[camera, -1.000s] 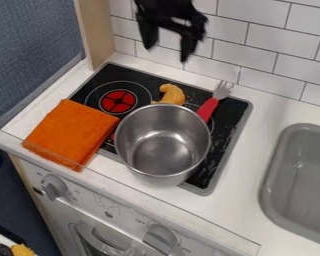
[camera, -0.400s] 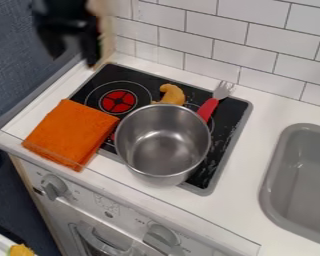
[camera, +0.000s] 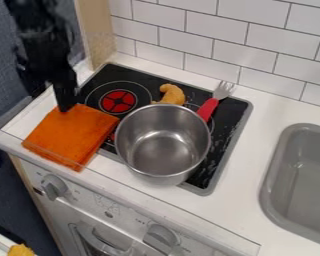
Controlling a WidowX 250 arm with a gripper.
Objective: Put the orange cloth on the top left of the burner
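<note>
And here's the cloth (camera: pixel 72 135), bright orange, soft-looking, folded into a thick, squarish pad and laid flat, its sides set at a slant. Most of it is spread over the white counter at the left, while its right part is laid across the left edge of the burner (camera: pixel 116 74). That's a flat black panel, grey-rimmed, its top left marked by a red disc, crossed in black and ringed by a thin pale circle, left uncovered by the cloth.
</note>
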